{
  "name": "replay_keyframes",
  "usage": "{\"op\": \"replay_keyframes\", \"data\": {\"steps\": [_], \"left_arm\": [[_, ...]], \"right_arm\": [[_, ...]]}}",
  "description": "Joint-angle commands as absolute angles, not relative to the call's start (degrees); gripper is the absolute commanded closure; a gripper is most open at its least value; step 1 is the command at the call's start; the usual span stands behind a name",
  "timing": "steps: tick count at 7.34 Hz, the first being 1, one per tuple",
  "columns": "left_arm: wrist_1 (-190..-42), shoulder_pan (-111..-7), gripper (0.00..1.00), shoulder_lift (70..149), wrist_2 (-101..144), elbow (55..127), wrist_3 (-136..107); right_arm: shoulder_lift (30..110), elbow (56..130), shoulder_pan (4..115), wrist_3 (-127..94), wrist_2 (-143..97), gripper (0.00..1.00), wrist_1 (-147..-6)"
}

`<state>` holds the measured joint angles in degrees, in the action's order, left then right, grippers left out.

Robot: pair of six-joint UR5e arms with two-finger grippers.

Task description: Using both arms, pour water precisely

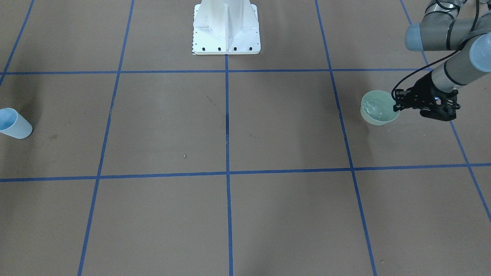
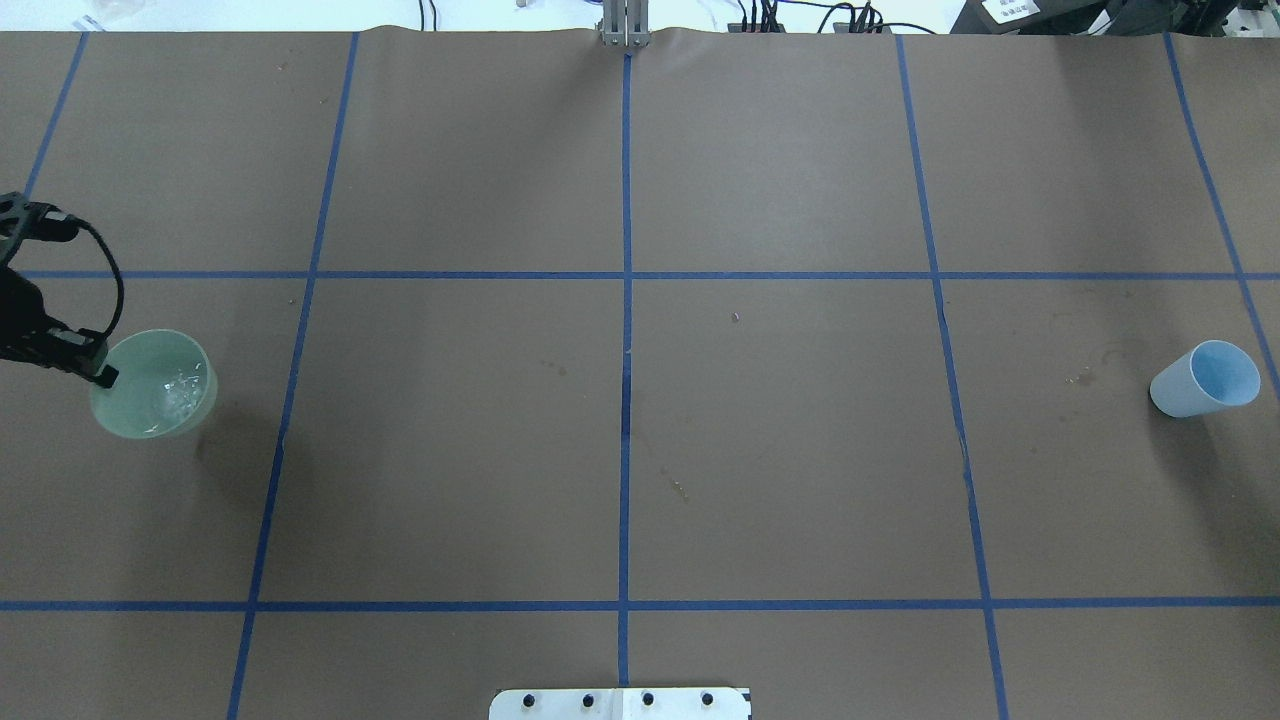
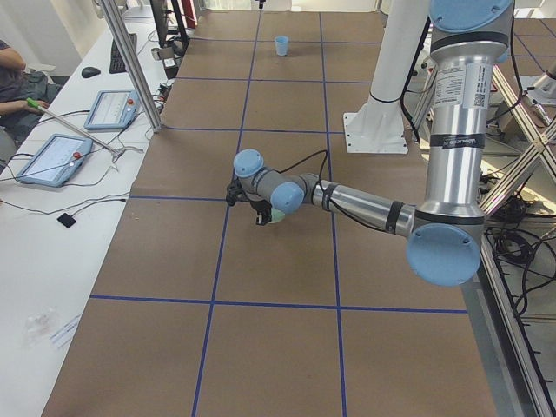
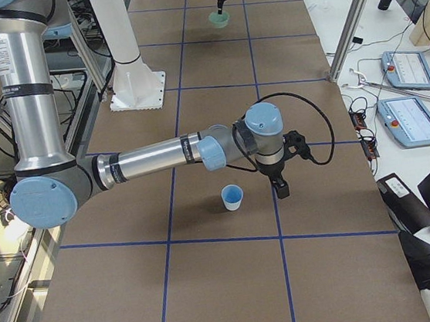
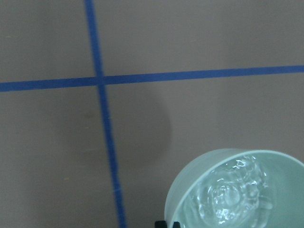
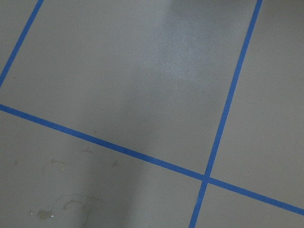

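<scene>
My left gripper (image 1: 396, 102) is shut on the rim of a pale green cup (image 1: 378, 115) at the table's left end; both also show in the overhead view, gripper (image 2: 100, 376) and cup (image 2: 140, 415). The cup seems raised a little, its shadow offset on the paper. Water (image 5: 232, 199) glints inside it. A light blue cup (image 2: 1205, 378) stands at the right end and looks empty. My right gripper (image 4: 280, 188) shows only in the exterior right view, just beside the blue cup (image 4: 232, 197) and apart from it. It is wide open.
Brown paper with a blue tape grid (image 2: 626, 400) covers the table. The white bolted pedestal (image 1: 226, 28) stands at the robot's edge. Faint dried stains (image 6: 52, 209) lie near the blue cup. Side benches hold tablets (image 3: 52, 156) and an aluminium post (image 3: 130, 61).
</scene>
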<state>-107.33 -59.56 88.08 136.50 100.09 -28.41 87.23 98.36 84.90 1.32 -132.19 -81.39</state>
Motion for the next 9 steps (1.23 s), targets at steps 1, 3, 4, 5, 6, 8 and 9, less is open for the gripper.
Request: {"op": "replay_keyframes", "data": {"steps": [1,3,4,5,6,8,9], "left_arm": [[-111.87,-61.34,1.00,85.43,136.50,94.95,-26.10],[-113.47,-61.96,1.00,85.78,136.49,92.82,-26.19],[-113.38,-61.96,0.96,85.96,136.49,92.64,-26.19],[-113.38,-62.05,0.01,86.31,136.49,92.38,-26.28],[-113.38,-62.31,0.00,86.40,136.58,92.55,-26.28],[-112.59,-70.35,0.00,88.06,140.69,93.86,-26.11],[-112.59,-71.62,0.00,87.98,140.36,95.26,-24.71]], "right_arm": [[87.36,98.52,84.90,1.32,-132.45,0.01,-81.39],[87.54,98.96,84.90,1.32,-132.45,0.01,-81.39],[87.54,98.88,84.90,1.32,-132.45,0.01,-81.39],[87.54,98.88,84.90,1.32,-132.45,0.01,-81.39],[87.54,98.96,84.90,1.32,-132.54,0.01,-81.39],[87.63,98.88,84.81,1.14,-132.97,0.01,-81.39],[87.80,98.70,84.90,1.06,-136.37,0.01,-81.39]]}}
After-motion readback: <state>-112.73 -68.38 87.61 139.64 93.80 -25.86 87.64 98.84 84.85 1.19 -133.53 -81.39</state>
